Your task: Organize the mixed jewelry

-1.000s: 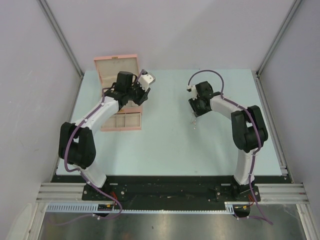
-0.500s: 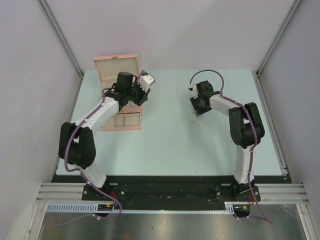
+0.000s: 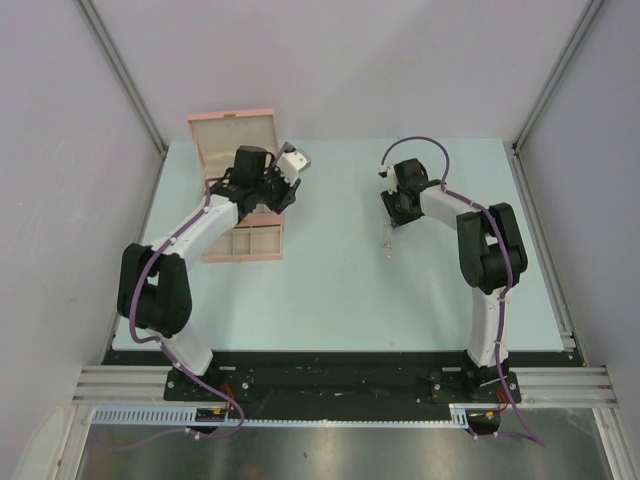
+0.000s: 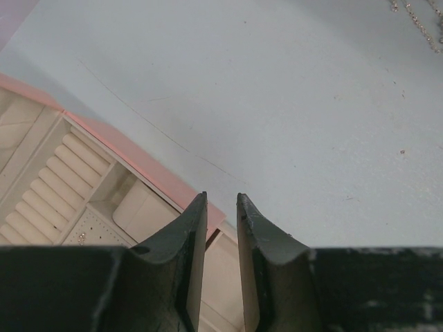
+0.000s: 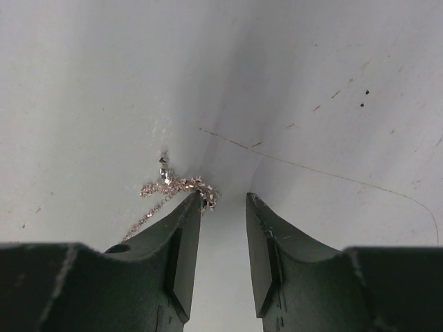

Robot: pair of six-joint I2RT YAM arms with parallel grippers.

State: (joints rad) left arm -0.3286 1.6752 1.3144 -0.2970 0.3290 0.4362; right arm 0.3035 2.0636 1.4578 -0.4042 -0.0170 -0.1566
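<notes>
Leave left claw (image 4: 221, 200), jaws narrowly apart and empty, poised above pink box (image 4: 138, 155) rim, open compartments just beneath. Shift right claw (image 5: 226, 197), jaws apart and empty, sideways to centre mixed jewelry (image 5: 181, 185), lying just beside one fingertip, outside the gap. Lower, then close gently. Bare table (image 5: 311, 83) ahead, no edge near.

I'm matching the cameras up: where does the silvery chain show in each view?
Top external: silvery chain right of centre, lying on the table.
Left wrist: chain in the top right corner, cut off by the edge.
Right wrist: chain centre-left, beside one finger of the right hand.
Shared landmark: the pale table.
</notes>
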